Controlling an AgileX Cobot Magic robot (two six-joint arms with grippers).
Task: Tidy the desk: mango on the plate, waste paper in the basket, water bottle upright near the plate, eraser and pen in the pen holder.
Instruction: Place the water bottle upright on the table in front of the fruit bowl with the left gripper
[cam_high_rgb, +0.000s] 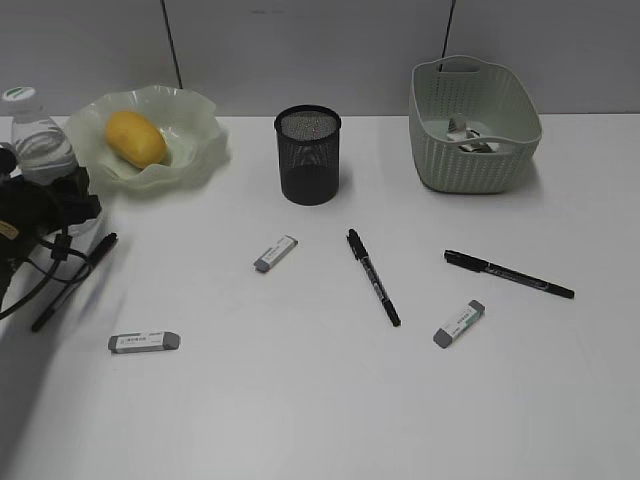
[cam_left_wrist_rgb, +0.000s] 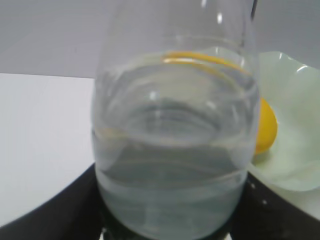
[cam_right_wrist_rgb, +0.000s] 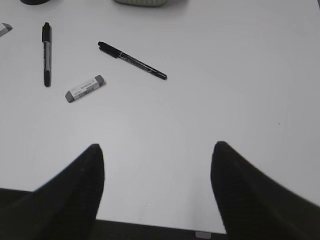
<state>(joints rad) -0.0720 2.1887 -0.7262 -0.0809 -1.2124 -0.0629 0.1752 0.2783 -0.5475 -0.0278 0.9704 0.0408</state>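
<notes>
The water bottle (cam_high_rgb: 35, 140) stands upright at the far left of the desk (cam_high_rgb: 300, 400), just left of the plate (cam_high_rgb: 195, 130). My left gripper (cam_high_rgb: 45, 200) is shut on the bottle's lower body. In the left wrist view the bottle (cam_left_wrist_rgb: 175, 140) fills the space between the jaws (cam_left_wrist_rgb: 170, 222). The mango (cam_high_rgb: 135, 138) lies on the plate, and it also shows in the left wrist view (cam_left_wrist_rgb: 267, 130). The waste paper (cam_high_rgb: 470, 135) lies in the basket (cam_high_rgb: 475, 165). The pen holder (cam_high_rgb: 307, 160) stands at the middle back. My right gripper (cam_right_wrist_rgb: 157, 147) is open and empty over bare desk.
Three pens lie on the desk: one by the left arm (cam_high_rgb: 73, 280), one in the middle (cam_high_rgb: 372, 277), one at the right (cam_high_rgb: 508, 273). Three erasers lie loose: front left (cam_high_rgb: 144, 342), middle (cam_high_rgb: 275, 253), right (cam_high_rgb: 459, 323). The right wrist view shows an eraser (cam_right_wrist_rgb: 85, 88) and two pens (cam_right_wrist_rgb: 132, 61), (cam_right_wrist_rgb: 46, 52).
</notes>
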